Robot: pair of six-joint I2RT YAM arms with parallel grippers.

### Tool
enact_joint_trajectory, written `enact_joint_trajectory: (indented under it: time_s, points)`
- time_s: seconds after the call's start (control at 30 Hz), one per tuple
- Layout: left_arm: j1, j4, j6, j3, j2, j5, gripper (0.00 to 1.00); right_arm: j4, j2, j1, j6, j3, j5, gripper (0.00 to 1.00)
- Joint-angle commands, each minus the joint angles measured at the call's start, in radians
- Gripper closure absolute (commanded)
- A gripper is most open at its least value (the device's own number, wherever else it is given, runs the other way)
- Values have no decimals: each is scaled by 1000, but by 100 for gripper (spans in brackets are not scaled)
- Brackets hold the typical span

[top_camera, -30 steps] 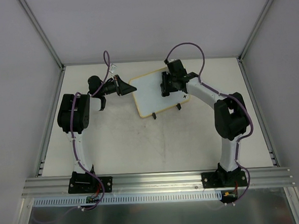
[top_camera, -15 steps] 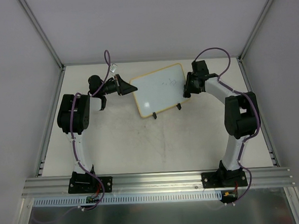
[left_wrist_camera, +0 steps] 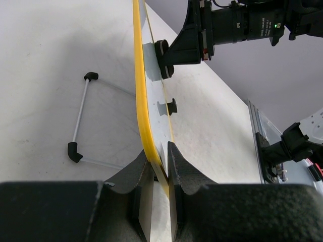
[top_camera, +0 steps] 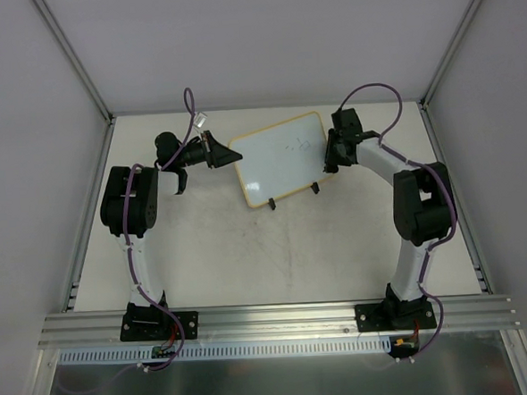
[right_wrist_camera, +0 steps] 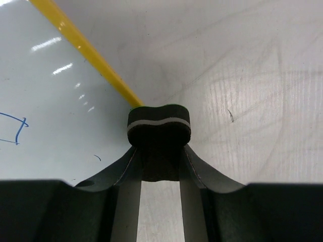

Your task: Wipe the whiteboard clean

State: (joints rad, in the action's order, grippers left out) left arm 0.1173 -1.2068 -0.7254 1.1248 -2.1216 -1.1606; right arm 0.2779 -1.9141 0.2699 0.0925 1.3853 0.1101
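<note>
The whiteboard (top_camera: 279, 158) lies tilted at the back middle of the table, white with a pale yellow rim and two black clip feet at its near edge. Faint blue marks (top_camera: 297, 146) show on its right part. My left gripper (top_camera: 218, 153) is shut on the board's left edge; the left wrist view shows the yellow rim (left_wrist_camera: 143, 106) pinched between the fingers. My right gripper (top_camera: 333, 157) is shut on the black bone-shaped eraser (right_wrist_camera: 159, 124) at the board's right edge, over the yellow rim (right_wrist_camera: 81, 43). A blue mark (right_wrist_camera: 15, 128) shows on the board.
A thin wire stand with black ends (left_wrist_camera: 79, 126) lies on the table beside the board in the left wrist view. Metal frame rails (top_camera: 271, 321) run along the near edge and up both sides.
My right gripper with the eraser has moved from over the middle-right of the board out to its right edge. Blue marks now show where it was. The left gripper has not moved.
</note>
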Motion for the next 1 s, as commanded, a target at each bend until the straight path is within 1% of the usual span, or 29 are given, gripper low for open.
enact_joint_trajectory:
  time_s: [0.0,0.27,0.53,0.73,0.97]
  points:
    - [10,-66,89,-3,45,-88,100,6,-34,71,3,1,40,100]
    - [10,-68,89,-8,49,-88,100,6,-48,192,12,11,80,100]
    - [10,-69,87,-11,49,-88,100,7,-63,256,19,41,100,100]
    - [10,-69,89,-13,54,-90,100,9,-62,247,6,47,119,100]
    - [10,-71,89,-11,52,-90,100,10,-11,169,-8,27,99,100]
